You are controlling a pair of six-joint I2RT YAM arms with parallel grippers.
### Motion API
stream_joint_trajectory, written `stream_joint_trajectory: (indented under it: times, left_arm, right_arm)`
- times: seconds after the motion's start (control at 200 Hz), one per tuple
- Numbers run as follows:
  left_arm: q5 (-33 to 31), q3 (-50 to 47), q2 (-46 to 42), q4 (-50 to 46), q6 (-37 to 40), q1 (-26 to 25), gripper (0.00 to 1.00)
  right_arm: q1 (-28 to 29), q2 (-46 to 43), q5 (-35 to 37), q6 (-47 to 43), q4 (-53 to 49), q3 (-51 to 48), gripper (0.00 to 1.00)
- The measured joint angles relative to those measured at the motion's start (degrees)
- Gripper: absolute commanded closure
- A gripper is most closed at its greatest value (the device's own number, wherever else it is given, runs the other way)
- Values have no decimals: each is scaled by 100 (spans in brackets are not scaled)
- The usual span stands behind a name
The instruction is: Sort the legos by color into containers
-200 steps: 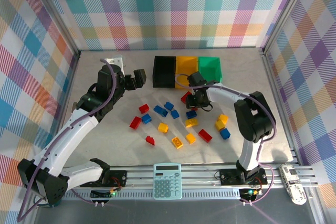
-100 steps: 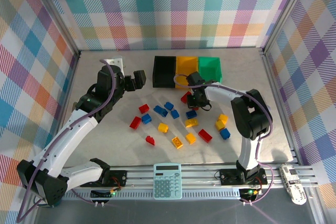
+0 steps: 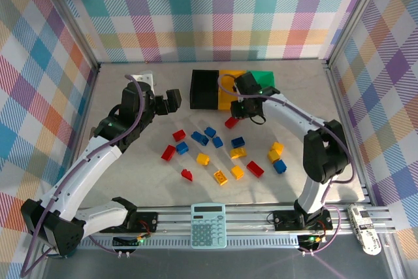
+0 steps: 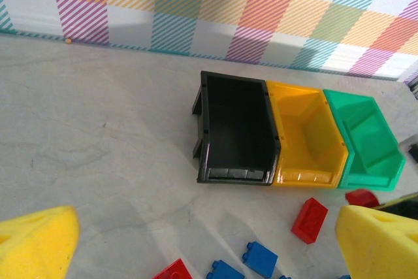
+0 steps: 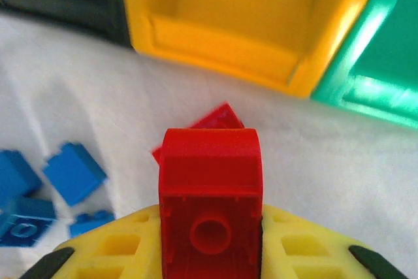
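Red, blue and yellow legos (image 3: 210, 132) lie scattered in mid-table. The containers stand in a row at the back: black bin (image 3: 204, 88), yellow bin (image 3: 226, 78) and green bin (image 3: 266, 78). My right gripper (image 3: 243, 110) hovers just in front of the yellow bin, shut on a red lego (image 5: 210, 194) held between its yellow fingers (image 5: 307, 246). Another red lego (image 5: 219, 117) lies on the table beneath it, with blue legos (image 5: 73, 171) to its left. My left gripper (image 3: 173, 99) hangs open left of the black bin (image 4: 235, 129), with nothing between its pads (image 4: 36, 240).
A teal calculator (image 3: 208, 225) rests on the front rail, and a white device (image 3: 364, 227) lies at the front right. A pale lump (image 3: 138, 78) sits at the back left behind the left arm. Checkered walls close in three sides.
The right gripper has shut on a red lego and lifted it back toward the yellow bin. The left arm has stayed put.
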Motion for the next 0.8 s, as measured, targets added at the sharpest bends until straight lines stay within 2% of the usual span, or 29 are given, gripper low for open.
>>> stream_joint_trajectory:
  times: [0.245, 0.605, 0.665, 0.755, 0.8]
  left_arm:
    - [13, 0, 0, -118, -15, -4, 0]
    - [57, 2, 66, -407, -195, -133, 0]
    - [59, 2, 68, -457, -214, -149, 0]
    - [52, 2, 74, -535, -267, -168, 0]
    - [55, 2, 79, -590, -286, -181, 0]
  right_arm:
    - [26, 461, -407, 24, 326, 1307, 72]
    - [146, 2809, -785, 131, 476, 3919, 70]
    - [151, 3167, -800, 131, 378, 4339, 66]
    - [151, 3578, -800, 136, 227, 4898, 52]
    - [149, 3742, -802, 142, 142, 5130, 49]
